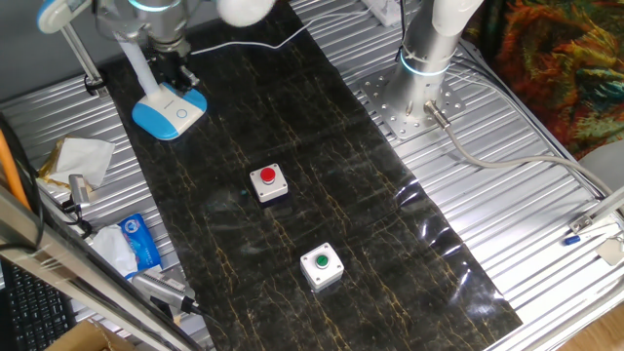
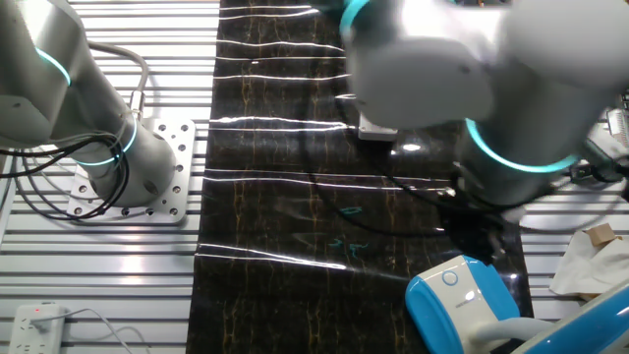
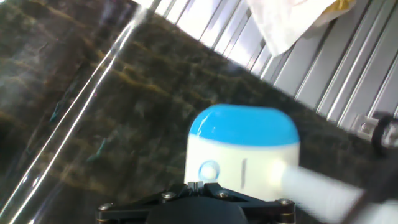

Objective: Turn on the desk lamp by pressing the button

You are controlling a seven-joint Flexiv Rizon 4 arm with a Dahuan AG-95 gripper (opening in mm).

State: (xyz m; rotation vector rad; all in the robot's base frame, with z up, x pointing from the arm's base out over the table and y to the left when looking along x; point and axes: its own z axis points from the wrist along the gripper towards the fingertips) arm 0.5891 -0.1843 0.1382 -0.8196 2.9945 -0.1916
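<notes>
The desk lamp [image 1: 168, 113] stands at the far left end of the dark mat, with a blue base, a white top plate and a slanted white arm. It also shows in the other fixed view [image 2: 462, 303] and in the hand view [image 3: 242, 146]. The button [image 3: 209, 170] is a small ringed circle on the white plate; it also shows in one fixed view [image 1: 181, 113] and in the other fixed view [image 2: 450, 278]. My gripper [image 3: 200, 185] is shut and empty, its fingertips touching each other. It hovers over the lamp base [image 1: 175, 78], tips well above the button.
A red push button [image 1: 268, 181] and a green push button [image 1: 321, 265] in grey boxes sit mid-mat. Crumpled paper [image 1: 78, 161] and a blue packet [image 1: 139, 242] lie left of the mat. A second arm's base [image 1: 419, 97] stands at the right.
</notes>
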